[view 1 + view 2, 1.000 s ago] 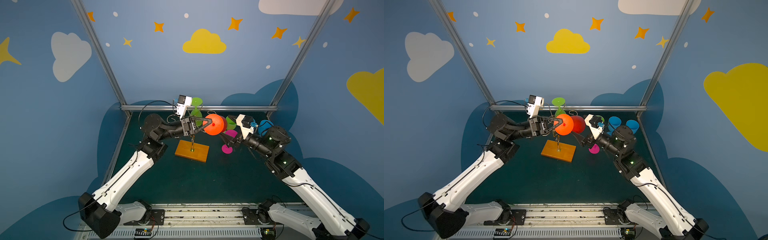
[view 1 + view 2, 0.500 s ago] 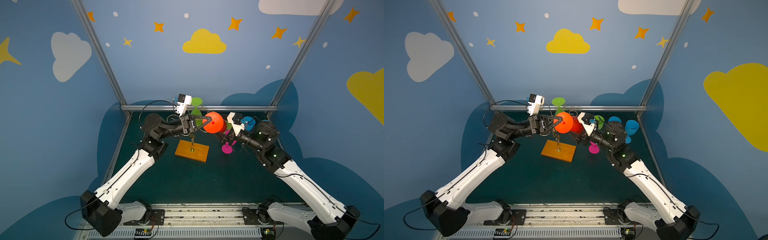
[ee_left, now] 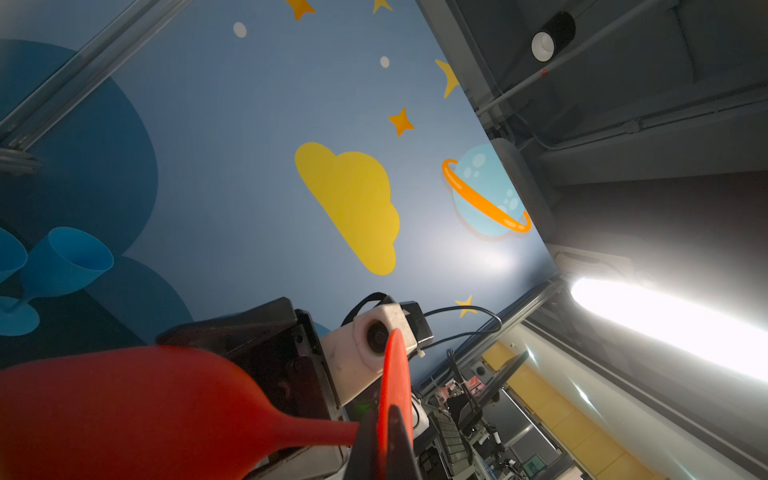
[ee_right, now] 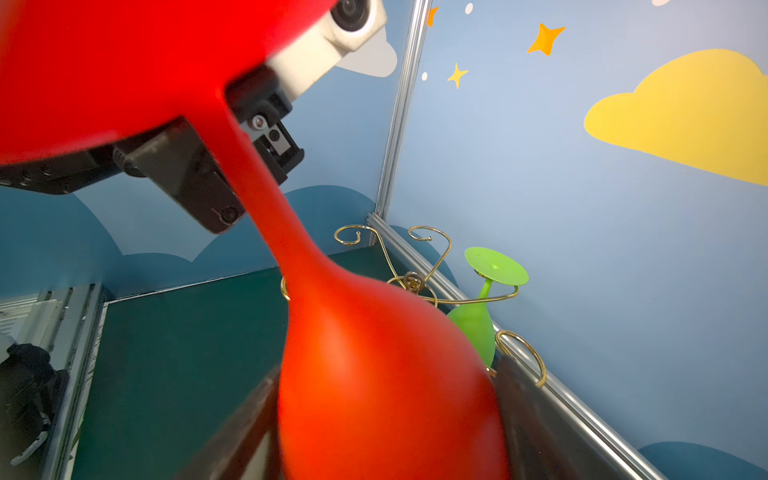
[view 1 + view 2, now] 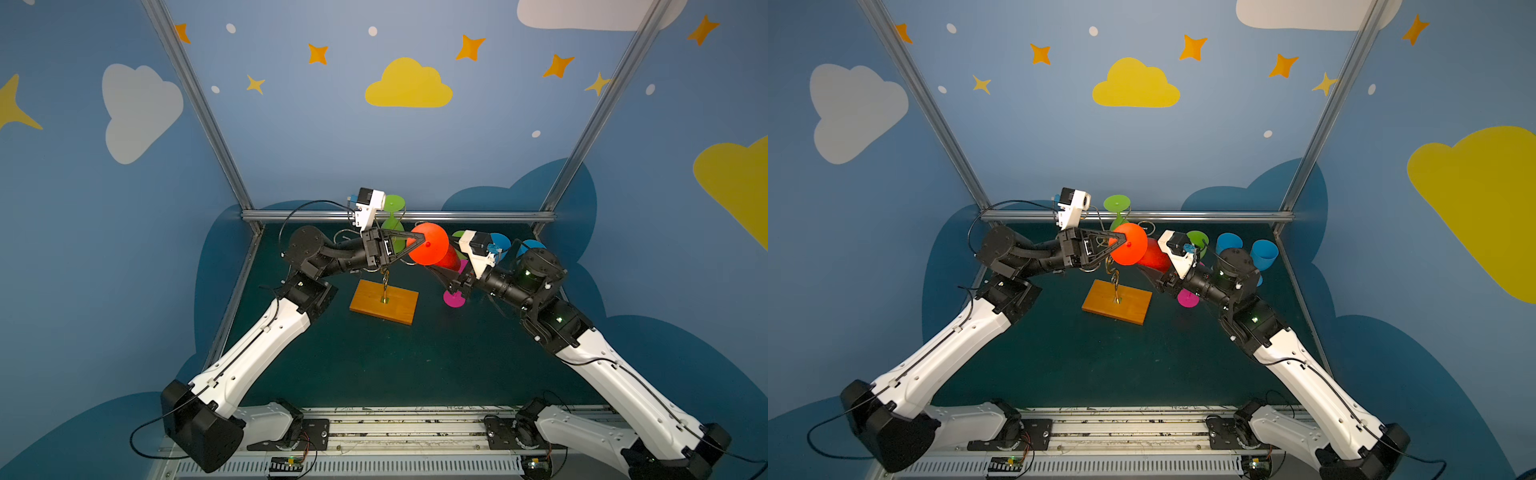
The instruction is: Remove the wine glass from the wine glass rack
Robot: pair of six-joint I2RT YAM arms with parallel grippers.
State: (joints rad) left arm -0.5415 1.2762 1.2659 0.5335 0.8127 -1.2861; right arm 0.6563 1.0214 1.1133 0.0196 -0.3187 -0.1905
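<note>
The red wine glass point(image 5: 432, 254) lies sideways, seemingly clear of the gold wire rack point(image 5: 399, 305).

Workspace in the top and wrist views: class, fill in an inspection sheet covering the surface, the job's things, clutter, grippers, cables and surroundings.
Surface: dark green table.
Job's things: wire rack stands on its wooden base. The hanging green glass is foot up on one arm. The red glass is held sideways near the rack's top; whether it is clear of the wire cannot be told.
Clutter: pink glass, other green glass and two blue glasses, around the right arm.
Grippers: left gripper is shut on the red glass's foot. The right gripper flanks its bowl, grip uncertain.
Cables: black cable loops over the left arm.
Surroundings: blue walls with clouds and stars, and a metal frame.
</note>
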